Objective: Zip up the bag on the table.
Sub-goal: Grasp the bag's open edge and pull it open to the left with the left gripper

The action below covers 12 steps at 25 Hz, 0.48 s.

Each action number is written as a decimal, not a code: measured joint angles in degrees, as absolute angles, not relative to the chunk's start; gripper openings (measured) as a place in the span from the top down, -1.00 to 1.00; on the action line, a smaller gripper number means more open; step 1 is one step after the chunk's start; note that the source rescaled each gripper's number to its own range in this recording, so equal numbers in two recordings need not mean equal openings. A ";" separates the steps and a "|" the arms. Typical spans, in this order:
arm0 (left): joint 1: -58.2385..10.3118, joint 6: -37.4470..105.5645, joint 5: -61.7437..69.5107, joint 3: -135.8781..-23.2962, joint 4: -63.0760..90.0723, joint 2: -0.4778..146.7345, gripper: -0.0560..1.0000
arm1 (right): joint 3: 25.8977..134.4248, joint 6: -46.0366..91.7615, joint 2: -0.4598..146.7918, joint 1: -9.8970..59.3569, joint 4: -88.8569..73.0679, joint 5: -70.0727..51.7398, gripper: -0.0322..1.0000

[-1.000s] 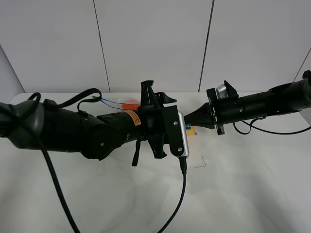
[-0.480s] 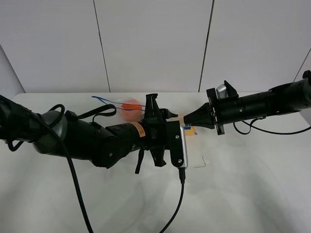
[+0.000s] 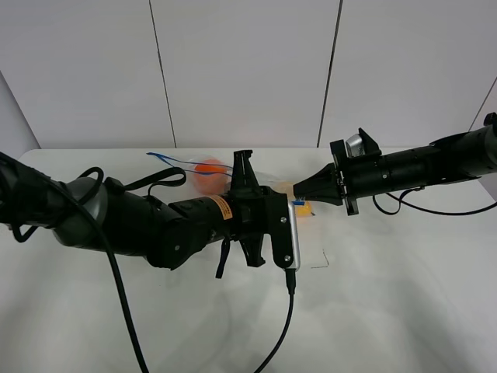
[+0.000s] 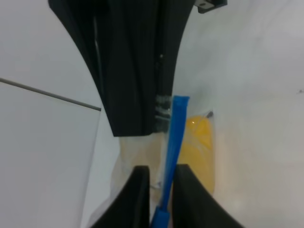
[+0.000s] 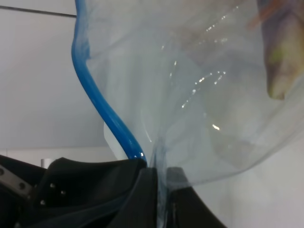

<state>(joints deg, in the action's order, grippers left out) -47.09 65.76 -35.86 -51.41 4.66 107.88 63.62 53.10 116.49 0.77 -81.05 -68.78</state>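
The clear bag (image 3: 208,172) is held above the white table (image 3: 388,303) between both grippers. Orange produce shows through it at the left and yellow produce (image 3: 304,208) at the right. My left gripper (image 3: 266,186) is shut on the blue zipper strip (image 4: 172,142); its fingertips (image 4: 138,190) pinch the strip from both sides. My right gripper (image 3: 300,192) is shut on the bag's end, close to the left one. In the right wrist view its fingers (image 5: 147,190) clamp the bag (image 5: 204,95) where the strip (image 5: 99,111) ends. Most of the bag is hidden behind my left arm.
A black cable (image 3: 286,326) hangs from the left wrist camera down to the table's front. A small white scrap (image 3: 318,259) lies on the table under the grippers. A white panelled wall (image 3: 248,70) stands behind the table.
Over the last second my left arm dropped lower, uncovering more of the orange produce and blue strip. In the last half second my left gripper closed. The right arm held still.
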 joint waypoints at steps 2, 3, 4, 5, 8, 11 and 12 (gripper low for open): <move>-46.96 67.04 -35.86 -51.41 4.66 107.88 0.67 | 63.62 53.10 116.49 0.77 -81.05 -68.78 0.94; -46.76 67.48 -35.86 -51.41 4.66 107.88 0.67 | 63.62 53.10 116.49 0.77 -81.05 -68.78 0.94; -46.46 67.80 -35.86 -51.41 4.60 107.88 0.68 | 63.62 53.10 116.49 0.77 -81.05 -68.78 0.94; -46.13 67.88 -35.86 -51.41 4.60 107.88 0.68 | 63.62 53.10 116.49 0.77 -81.12 -68.78 0.94; -45.59 68.22 -35.86 -51.35 4.55 107.88 0.68 | 63.62 53.05 116.49 0.77 -81.33 -68.78 0.94; -45.52 68.23 -35.86 -51.35 4.48 107.88 0.73 | 63.62 53.05 116.49 0.77 -81.37 -68.78 0.94; -45.52 68.28 -35.80 -51.35 4.42 107.88 0.81 | 63.62 53.05 116.49 0.77 -81.37 -68.78 0.94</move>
